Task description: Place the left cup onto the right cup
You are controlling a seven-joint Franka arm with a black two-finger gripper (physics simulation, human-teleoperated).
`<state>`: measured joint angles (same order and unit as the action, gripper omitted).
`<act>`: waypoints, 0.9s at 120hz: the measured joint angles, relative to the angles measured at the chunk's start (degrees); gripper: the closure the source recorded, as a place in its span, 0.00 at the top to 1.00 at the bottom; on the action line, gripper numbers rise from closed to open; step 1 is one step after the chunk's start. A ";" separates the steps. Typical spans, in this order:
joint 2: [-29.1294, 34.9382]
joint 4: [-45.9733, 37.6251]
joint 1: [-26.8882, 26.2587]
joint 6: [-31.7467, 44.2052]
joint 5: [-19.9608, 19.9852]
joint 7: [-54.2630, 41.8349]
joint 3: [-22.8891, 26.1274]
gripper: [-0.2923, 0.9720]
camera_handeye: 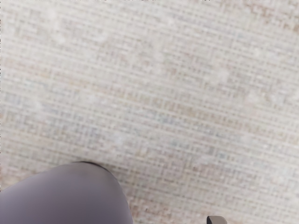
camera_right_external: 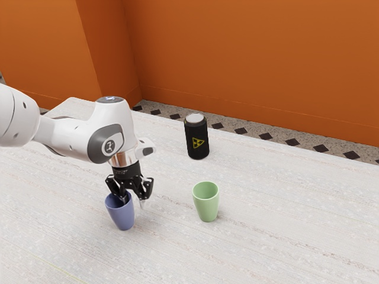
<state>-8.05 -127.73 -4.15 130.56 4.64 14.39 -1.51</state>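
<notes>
Black can (camera_right_external: 196,136) stands behind green cup (camera_right_external: 206,201), well apart.

There are two cups on the one table (camera_right_external: 284,195): one purple cup (camera_right_external: 120,213) and one green cup (camera_right_external: 206,201). There is also one black can (camera_right_external: 196,137) and one robot arm (camera_right_external: 71,133).

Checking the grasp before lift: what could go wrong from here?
1. The gripper straddles one wall of the purple cup, open, and the cup looks tilted: a rim pinch may slip or tip it.
2. The green cup stands free: an off-centre set-down could topple it.
3. The black can stands behind the green cup: a wide carry might clip it.
</notes>
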 joint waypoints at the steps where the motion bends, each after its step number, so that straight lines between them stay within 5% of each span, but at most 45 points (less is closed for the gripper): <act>1: 0.01 0.00 0.00 0.01 0.00 -0.01 -0.02 0.44; 63: 0.08 0.00 0.74 0.13 -0.69 -0.24 -0.25 0.20; 108: 5.58 0.09 0.61 -1.41 -1.23 -0.30 -0.34 0.16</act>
<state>-2.46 -127.64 -3.54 129.15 3.41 14.10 -1.85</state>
